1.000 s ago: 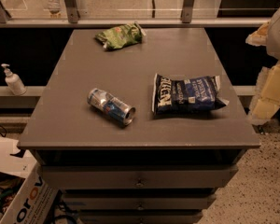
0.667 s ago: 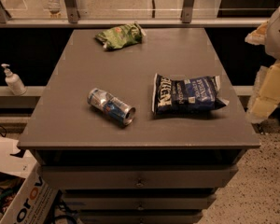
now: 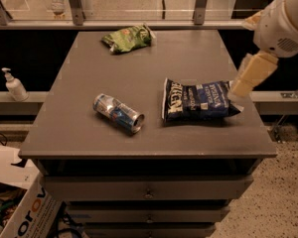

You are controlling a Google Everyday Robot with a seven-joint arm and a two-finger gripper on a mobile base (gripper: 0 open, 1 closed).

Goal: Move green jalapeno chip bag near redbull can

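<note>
The green jalapeno chip bag lies crinkled at the back of the grey table, left of centre. The redbull can lies on its side near the front left, its open end towards the front right. My gripper hangs from the white arm at the right edge of the table, just above the right end of the dark-blue chip bag. It is far from both the green bag and the can.
The dark-blue chip bag lies flat at the right, between my gripper and the can. A soap dispenser stands on a ledge to the left. A cardboard box sits on the floor at the front left. A railing runs behind the table.
My arm has moved left from beyond the table's right edge, so the gripper is over the right end of the blue bag. The bags and the can have not moved.
</note>
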